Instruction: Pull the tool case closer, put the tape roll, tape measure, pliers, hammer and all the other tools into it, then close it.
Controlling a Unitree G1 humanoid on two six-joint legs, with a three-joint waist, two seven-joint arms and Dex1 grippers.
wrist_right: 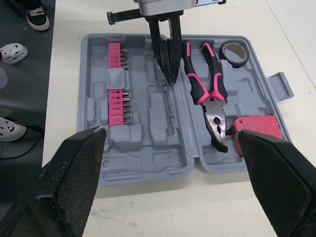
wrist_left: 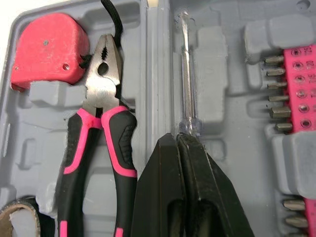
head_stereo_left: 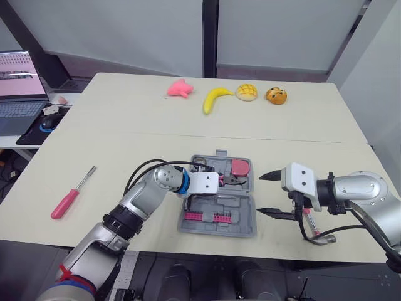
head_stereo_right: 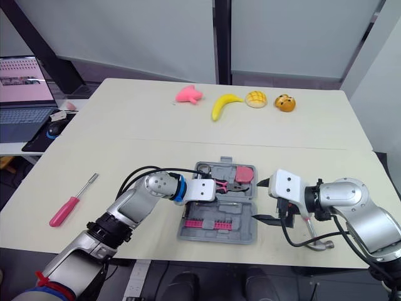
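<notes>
The left fingers (wrist_left: 163,192) are pinching shut on the clear handle of a small screwdriver (wrist_left: 186,74). Its shaft is pointing straight ahead of the tips, along a groove in the open case (wrist_right: 91,106) beside the hinge. To one side of the tips, bit racks (wrist_left: 298,79) are sitting in their slots. To the other side, across the hinge, the pliers (wrist_left: 101,98) are lying with the tape measure (wrist_left: 47,49) just beside their nose and the tape roll (wrist_right: 234,52) by their handles.

The step in hand looks to be seating this screwdriver. It is calling for the shaft to stay in line with the groove while the handle is pressed in. Then the fingers should part only a little and lift straight up, so they are not nudging the pliers.

The right fingers (wrist_right: 74,173) are gaping wide and holding nothing, just beside the case. The hammer (head_stereo_left: 324,238) is lying under them on the bench (head_stereo_left: 125,144). Well apart from the left fingers, a pink screwdriver (head_stereo_left: 65,203) is waiting on the bench. Farthest off, a banana (head_stereo_left: 215,99) is lying among other toys.
</notes>
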